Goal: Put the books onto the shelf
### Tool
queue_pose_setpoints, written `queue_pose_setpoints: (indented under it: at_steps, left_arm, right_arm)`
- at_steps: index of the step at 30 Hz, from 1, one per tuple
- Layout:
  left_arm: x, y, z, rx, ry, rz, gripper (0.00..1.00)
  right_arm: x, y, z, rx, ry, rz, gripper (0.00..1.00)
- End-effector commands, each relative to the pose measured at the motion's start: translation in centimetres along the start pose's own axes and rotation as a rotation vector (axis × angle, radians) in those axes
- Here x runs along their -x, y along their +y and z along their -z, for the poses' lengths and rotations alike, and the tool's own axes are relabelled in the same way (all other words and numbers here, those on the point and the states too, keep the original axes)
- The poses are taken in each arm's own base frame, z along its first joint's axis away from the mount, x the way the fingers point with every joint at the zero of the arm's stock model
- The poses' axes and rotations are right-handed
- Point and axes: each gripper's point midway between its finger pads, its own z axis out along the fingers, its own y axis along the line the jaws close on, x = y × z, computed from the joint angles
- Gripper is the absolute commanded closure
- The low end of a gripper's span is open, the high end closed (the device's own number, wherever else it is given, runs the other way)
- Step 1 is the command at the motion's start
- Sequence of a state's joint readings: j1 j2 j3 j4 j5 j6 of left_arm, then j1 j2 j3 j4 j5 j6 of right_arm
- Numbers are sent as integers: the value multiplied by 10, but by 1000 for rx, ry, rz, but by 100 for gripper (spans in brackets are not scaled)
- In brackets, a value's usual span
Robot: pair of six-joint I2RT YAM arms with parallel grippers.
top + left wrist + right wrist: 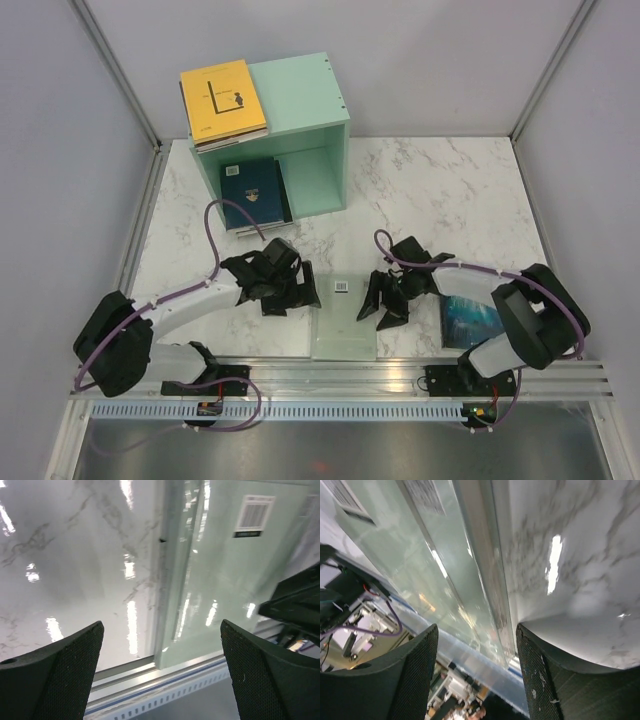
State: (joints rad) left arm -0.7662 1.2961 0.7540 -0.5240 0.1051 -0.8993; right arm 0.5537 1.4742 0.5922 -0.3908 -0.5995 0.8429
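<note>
The mint book lay flat; left gripper at its nine o'clock, right gripper at three, both spread, pinching nothing.

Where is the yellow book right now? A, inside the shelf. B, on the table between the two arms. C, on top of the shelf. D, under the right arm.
C: the yellow book lies flat on top of the shelf, while a dark blue book sits inside.
</note>
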Motion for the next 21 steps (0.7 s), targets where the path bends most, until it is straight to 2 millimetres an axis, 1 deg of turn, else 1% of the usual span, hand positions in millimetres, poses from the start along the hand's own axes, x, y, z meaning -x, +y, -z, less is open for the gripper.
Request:
queue_pose_setpoints:
  at_steps: [1,2,3,4,5,6,8,9,10,11,12,13,14,15,16,17,19,20,21]
  left_arm:
    - [-6,31,-13,94,-26,-15,0]
    - [-5,29,-17,80,-37,-19,0]
    - [-12,34,-25,83,-26,-28,0]
    - [-14,36,-29,79,-28,-29,0]
    - [-9,28,-34,40,-54,-32,0]
    - [-17,37,-42,50,-36,-27,0]
    - [-20,37,-51,25,-33,-21,0]
    - [-19,31,-57,-28,-54,-16,0]
    - [-24,25,-62,-73,-36,-16,0]
    - [-33,30,-66,-84,-15,-7,0]
    - [-22,7,-68,-199,-61,0,0]
    - [-33,1,-71,-249,-8,8,0]
    - [-42,1,-73,-279,18,24,0]
    - [-40,-24,-67,-409,16,30,0]
    - [-44,-26,-69,-436,30,40,0]
    - [-49,-26,-68,-459,41,51,0]
    - [-51,-38,-61,-530,41,62,2]
    - [-51,-37,-59,-533,40,66,3]
    - [-51,-38,-57,-540,38,68,5]
  right_arm:
    - [42,-3,5,-54,-140,61,32]
    - [53,-4,11,-51,-166,48,32]
    - [59,-9,11,-57,-170,35,32]
    - [64,-14,12,-64,-176,39,32]
    - [71,-19,14,-71,-192,27,32]
    - [73,-25,13,-83,-188,21,32]
    - [75,-36,10,-111,-190,27,33]
    - [78,-40,6,-120,-198,28,33]
    - [76,-44,3,-120,-195,18,34]
    - [65,-53,-5,-120,-172,-28,35]
    - [64,-50,-12,-78,-171,-31,36]
    - [59,-52,-16,-69,-163,-48,37]
    - [43,-58,-24,-78,-131,-83,37]
    - [41,-56,-28,-62,-137,-72,38]
    - [35,-58,-32,-65,-128,-78,38]
    - [23,-63,-36,-76,-107,-76,39]
    - [17,-65,-38,-70,-106,-83,39]
    - [12,-70,-39,-80,-98,-91,40]
    - [12,-71,-38,-80,-100,-84,40]
